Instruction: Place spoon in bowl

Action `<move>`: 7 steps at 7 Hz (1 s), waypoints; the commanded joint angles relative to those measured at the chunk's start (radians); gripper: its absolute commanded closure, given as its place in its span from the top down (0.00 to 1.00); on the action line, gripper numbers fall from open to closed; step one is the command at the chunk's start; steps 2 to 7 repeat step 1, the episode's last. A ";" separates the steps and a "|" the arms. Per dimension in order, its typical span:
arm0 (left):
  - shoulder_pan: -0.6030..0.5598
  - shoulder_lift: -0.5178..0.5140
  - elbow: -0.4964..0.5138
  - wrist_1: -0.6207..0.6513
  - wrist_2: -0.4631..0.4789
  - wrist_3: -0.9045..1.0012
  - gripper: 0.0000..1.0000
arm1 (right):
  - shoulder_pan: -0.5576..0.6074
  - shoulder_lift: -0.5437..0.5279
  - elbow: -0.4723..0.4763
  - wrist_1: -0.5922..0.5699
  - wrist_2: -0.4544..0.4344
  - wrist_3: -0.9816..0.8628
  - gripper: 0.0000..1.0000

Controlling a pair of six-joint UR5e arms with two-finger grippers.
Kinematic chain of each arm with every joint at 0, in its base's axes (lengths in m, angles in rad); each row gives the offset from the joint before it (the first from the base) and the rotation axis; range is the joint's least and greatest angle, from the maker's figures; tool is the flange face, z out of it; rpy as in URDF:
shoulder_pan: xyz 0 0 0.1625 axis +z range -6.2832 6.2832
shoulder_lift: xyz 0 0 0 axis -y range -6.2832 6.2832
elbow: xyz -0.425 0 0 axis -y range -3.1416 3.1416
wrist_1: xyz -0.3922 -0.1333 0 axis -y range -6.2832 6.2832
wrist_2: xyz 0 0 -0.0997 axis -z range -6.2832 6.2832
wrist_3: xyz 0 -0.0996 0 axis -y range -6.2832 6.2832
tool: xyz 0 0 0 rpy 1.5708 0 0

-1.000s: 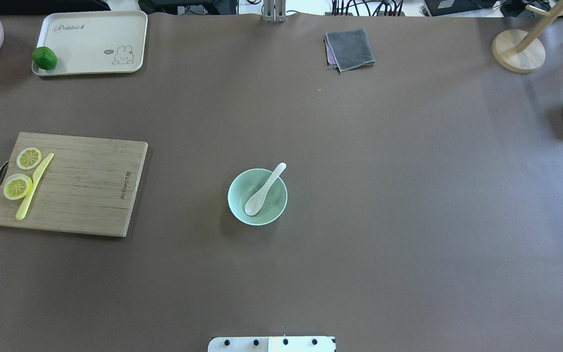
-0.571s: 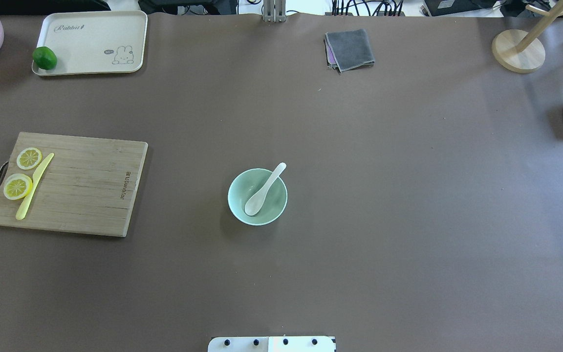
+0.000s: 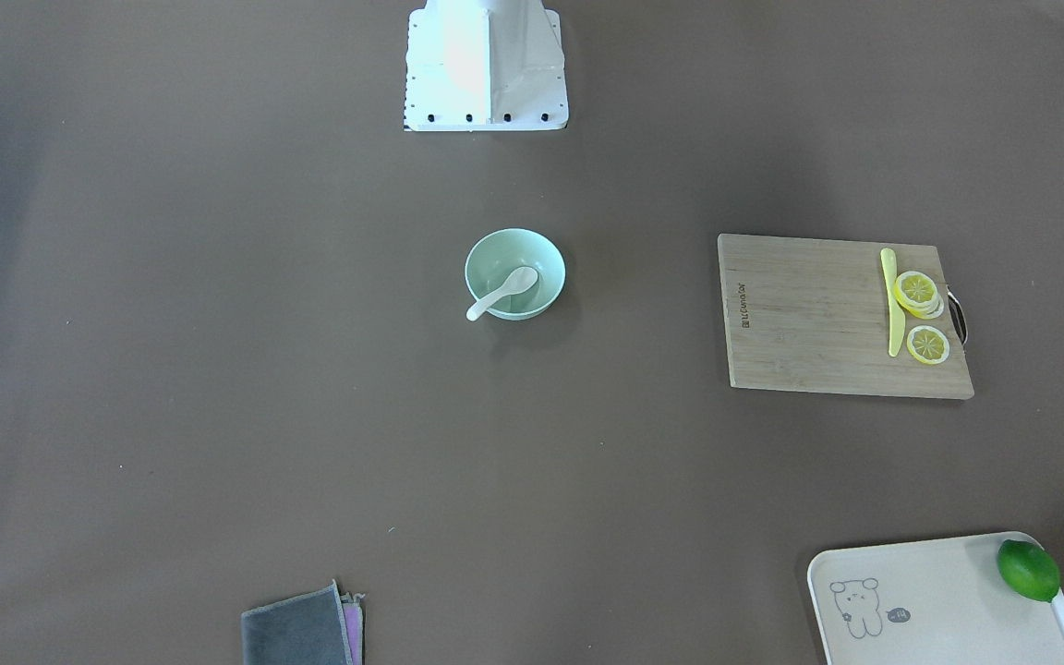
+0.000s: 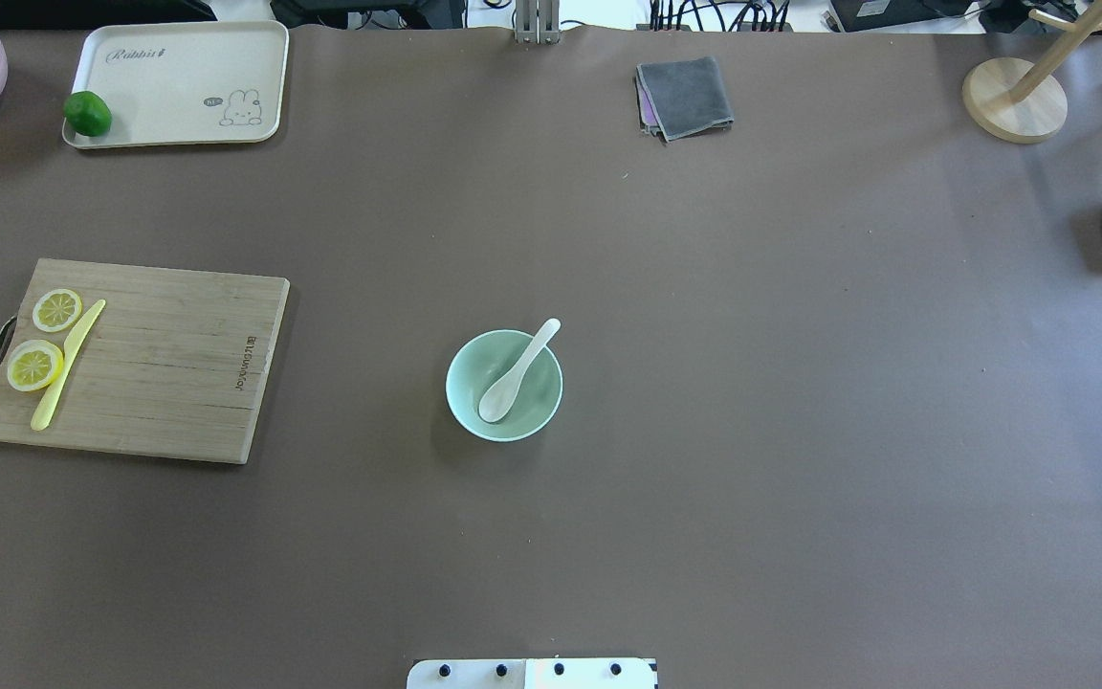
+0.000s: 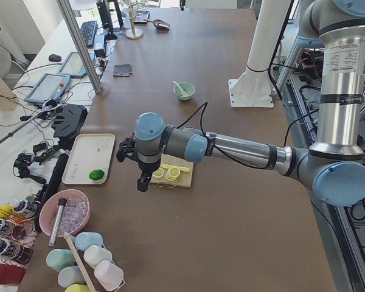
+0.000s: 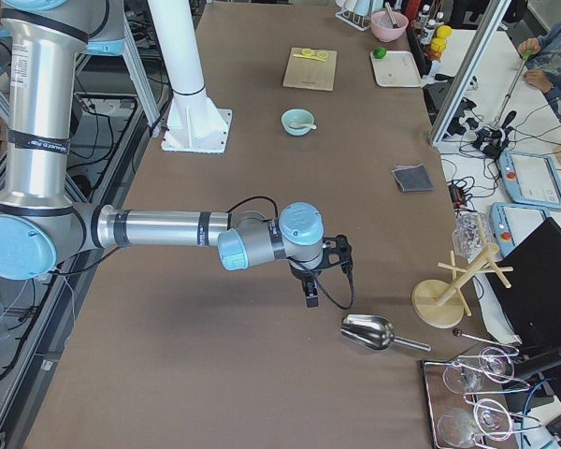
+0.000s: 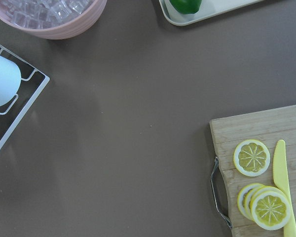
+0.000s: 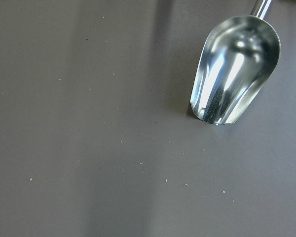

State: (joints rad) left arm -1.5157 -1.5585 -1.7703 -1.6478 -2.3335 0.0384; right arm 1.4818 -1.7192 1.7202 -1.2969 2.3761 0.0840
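1. the spoon (image 4: 517, 375) is in the bowl (image 4: 539, 402): its scoop rests on the bowl's inside, and its handle leans up over the far right rim with the tip just past the edge.
2. the bowl stands upright on the brown table (image 4: 800, 383), about mid-width and somewhat nearer the robot's base than the far edge, with nothing touching it.
3. the left gripper (image 5: 143, 182) hangs above the table's left end, pointing down, close to the handle end of the cutting board (image 4: 159, 364). it appears only in the side view, so i cannot tell whether its fingers are apart or together.
4. the right gripper (image 6: 311, 296) hangs above the right end, pointing down, near the metal scoop (image 8: 234, 69). it too is seen only from the side, so i cannot tell its state.
5. both grippers are well apart from the bowl and spoon.
6. on the board's left end lie lemon slices (image 4: 34, 365), with a yellow knife (image 4: 68, 364) just beside them.
7. at far left a cream tray (image 4: 178, 67) carries a lime (image 4: 87, 114) at its left edge.
8. a folded grey cloth (image 4: 685, 96) lies near the far edge, right of centre.
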 commanded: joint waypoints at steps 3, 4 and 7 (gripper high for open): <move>0.003 -0.002 -0.003 -0.003 -0.001 0.000 0.98 | 0.000 0.000 -0.002 0.001 0.002 0.002 1.00; 0.003 -0.002 -0.003 -0.003 -0.001 0.000 0.98 | 0.000 0.000 -0.002 0.001 0.002 0.002 1.00; 0.003 -0.002 -0.003 -0.003 -0.001 0.000 0.98 | 0.000 0.000 -0.002 0.001 0.002 0.002 1.00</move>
